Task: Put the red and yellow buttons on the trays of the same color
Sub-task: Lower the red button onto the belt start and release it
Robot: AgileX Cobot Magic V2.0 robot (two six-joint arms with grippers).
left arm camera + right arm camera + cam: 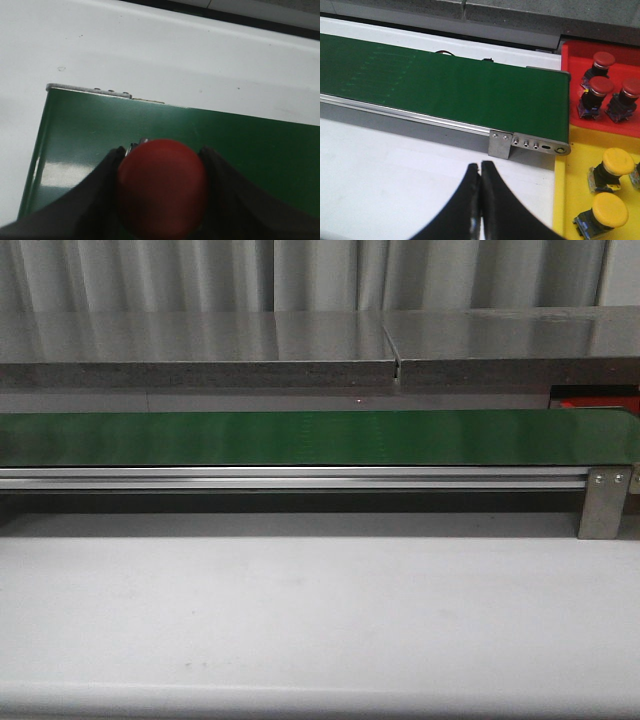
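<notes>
Front: I'm seeing only the belt (320, 437), no arms. Left wrist: my left gripper (161, 192) is clamping a red button (162, 192) over the belt's end. Right wrist: my right gripper (480, 200) is hanging pinched shut, empty; the red tray (580, 82) is lying beyond and beside its jaws, nearer this arm

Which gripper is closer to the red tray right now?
Right. The right gripper, shut and empty, hovers over the white table near the belt end beside the red tray. The left gripper holds a red button over the green belt; no tray shows there.
</notes>
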